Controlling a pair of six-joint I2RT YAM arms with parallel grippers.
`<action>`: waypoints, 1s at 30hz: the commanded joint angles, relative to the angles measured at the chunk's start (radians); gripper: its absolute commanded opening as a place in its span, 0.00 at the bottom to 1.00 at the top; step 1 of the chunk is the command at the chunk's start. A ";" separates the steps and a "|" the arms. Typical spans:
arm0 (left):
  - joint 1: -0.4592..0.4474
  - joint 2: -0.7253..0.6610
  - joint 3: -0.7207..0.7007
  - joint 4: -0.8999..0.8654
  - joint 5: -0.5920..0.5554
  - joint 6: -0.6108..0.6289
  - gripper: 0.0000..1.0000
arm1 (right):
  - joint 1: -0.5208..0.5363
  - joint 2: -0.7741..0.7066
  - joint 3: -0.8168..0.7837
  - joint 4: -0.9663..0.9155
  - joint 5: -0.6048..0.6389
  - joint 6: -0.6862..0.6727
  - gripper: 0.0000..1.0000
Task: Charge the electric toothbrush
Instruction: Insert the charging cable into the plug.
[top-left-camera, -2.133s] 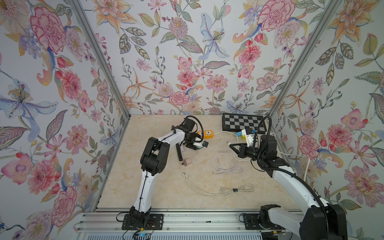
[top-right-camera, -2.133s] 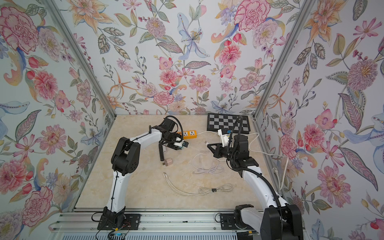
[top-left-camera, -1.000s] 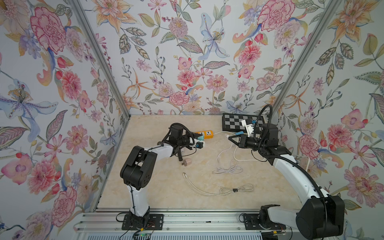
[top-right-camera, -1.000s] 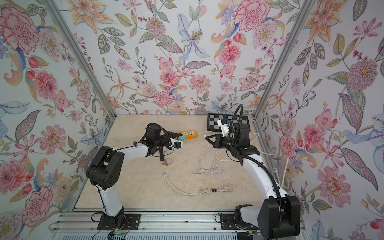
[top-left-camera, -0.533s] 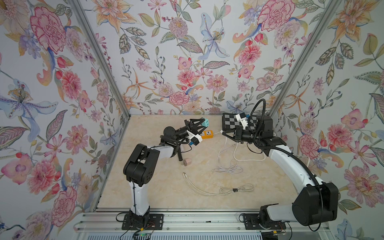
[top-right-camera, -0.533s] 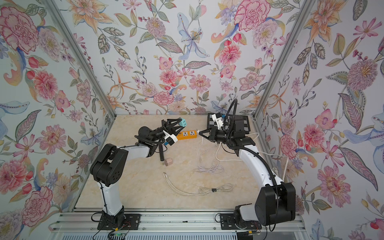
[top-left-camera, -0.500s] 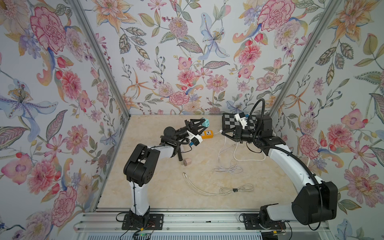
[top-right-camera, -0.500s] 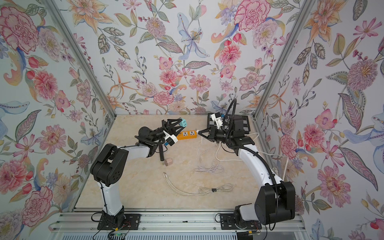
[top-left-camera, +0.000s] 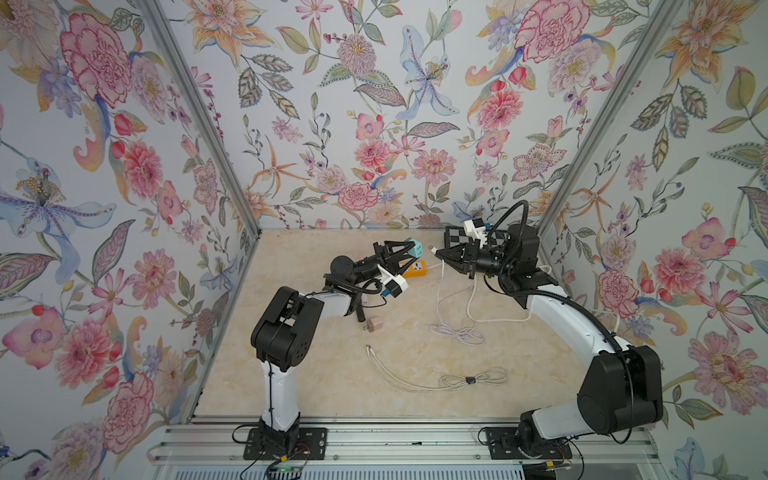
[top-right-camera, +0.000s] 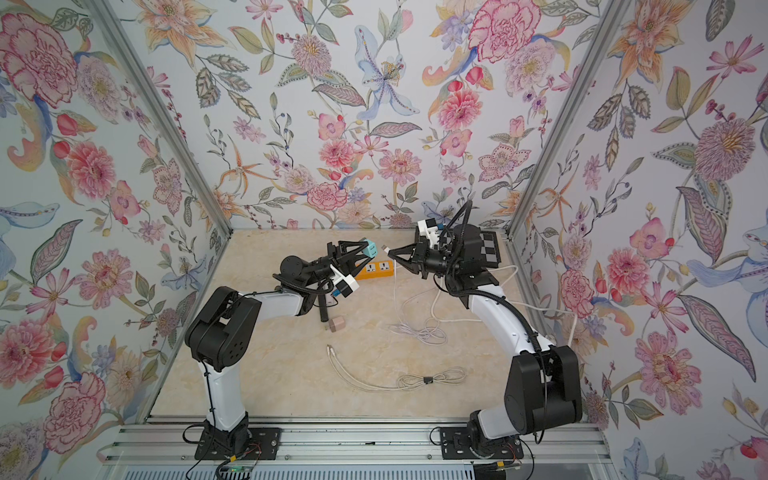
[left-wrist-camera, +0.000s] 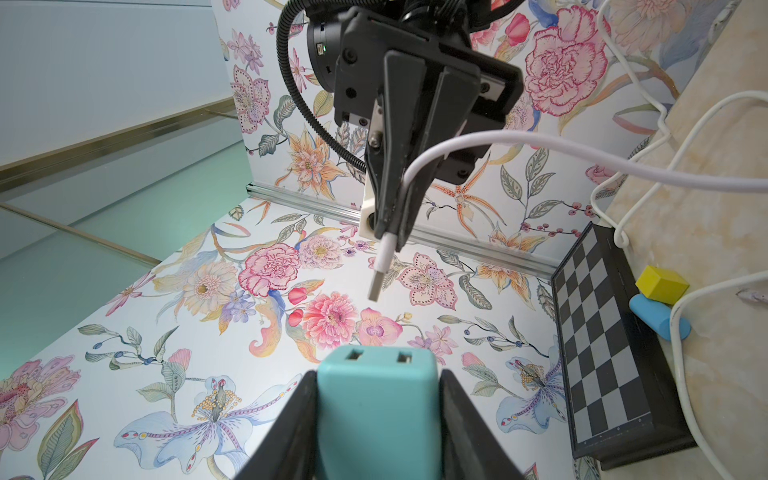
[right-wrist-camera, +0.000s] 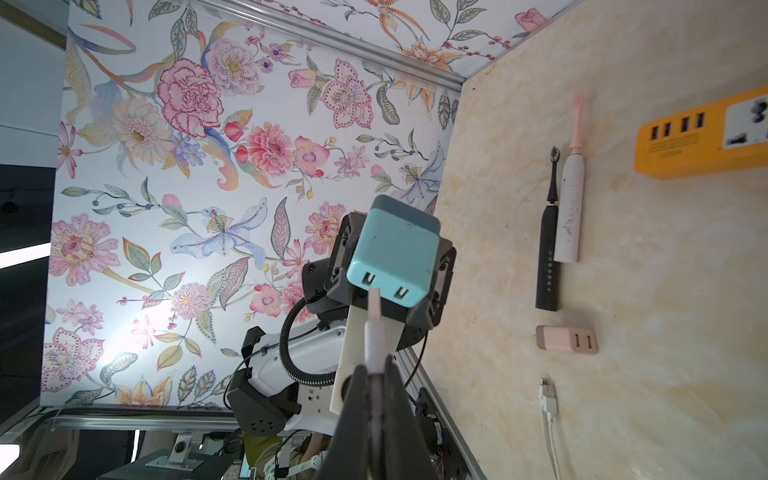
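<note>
Nearest the rail, a loose cable lies on the tabletop, and the right wrist view shows its plug end beside the pink adapter. That view alone also shows both brushes whole: the black toothbrush and the white toothbrush lie side by side on the tabletop below and behind the left gripper, while in both top views the left arm hides all but a dark stub of them. The left gripper is clamped on the teal charger, ports facing the right gripper, which is pinched tight on the white plug, its cable drooping to the tabletop. The right wrist view lays the plug over one port. The left wrist view shows it short of the charger, with a gap between, and it alone shows the yellow block and blue block by the checkerboard. A second ago the left gripper sat low by the tabletop and the right one in front of the checkerboard; both have risen and drawn tip to tip. They meet in the air above the power strip, well short of the back wall, with the checkerboard behind the right gripper.
</note>
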 joint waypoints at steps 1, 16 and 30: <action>-0.008 0.022 0.030 0.067 0.017 -0.007 0.00 | 0.036 0.015 0.008 0.082 -0.020 0.075 0.00; -0.008 0.013 0.015 0.079 0.047 -0.017 0.00 | 0.050 0.059 0.043 0.057 -0.011 0.061 0.00; -0.027 0.013 0.014 0.080 0.058 0.028 0.00 | 0.045 0.069 0.044 0.091 -0.002 0.117 0.00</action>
